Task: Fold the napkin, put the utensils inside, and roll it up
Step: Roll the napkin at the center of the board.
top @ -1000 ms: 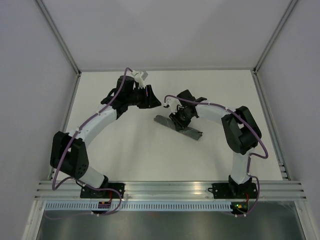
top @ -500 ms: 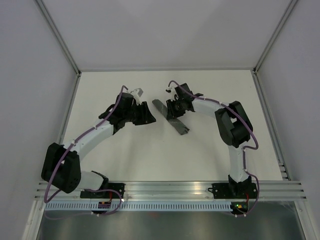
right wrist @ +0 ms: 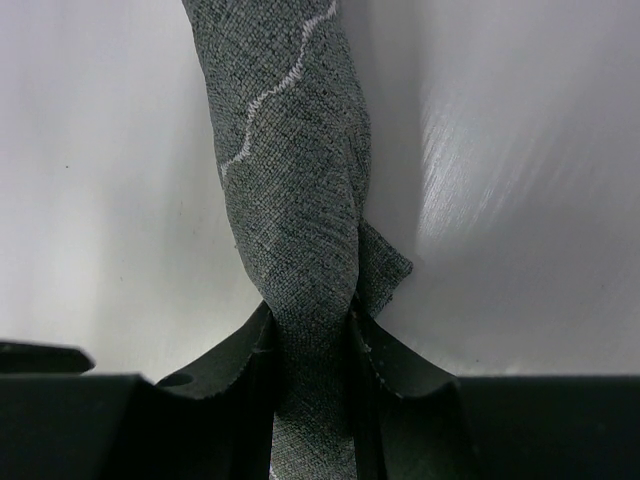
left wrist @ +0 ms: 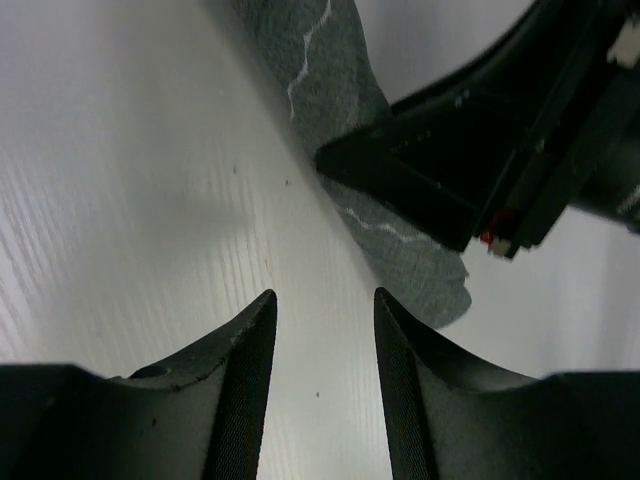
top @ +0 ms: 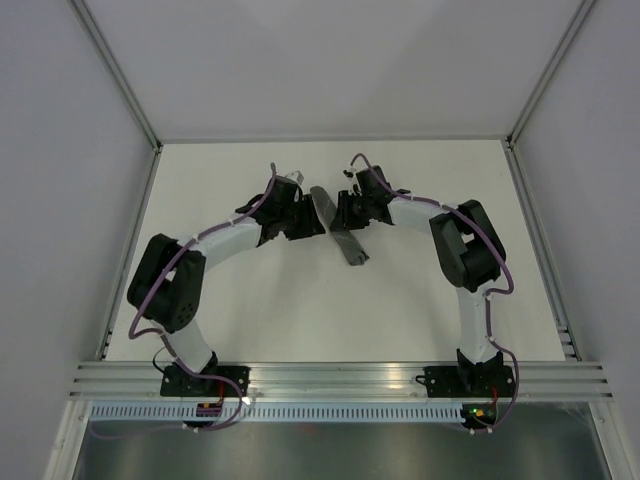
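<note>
Rolling seems nearly done: the napkin (right wrist: 300, 200), a tight tube (fork unseen) at the table's (top: 250, 300) 12 o'clock, sits clamped in the right end effector (right wrist: 313, 315). The left end effector (left wrist: 322, 300), open and empty, should steady its loose end.

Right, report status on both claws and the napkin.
Right claw clamped on rolled napkin. Left claw open, empty, just short of it. Fork not in sight. Nothing in the way.
</note>
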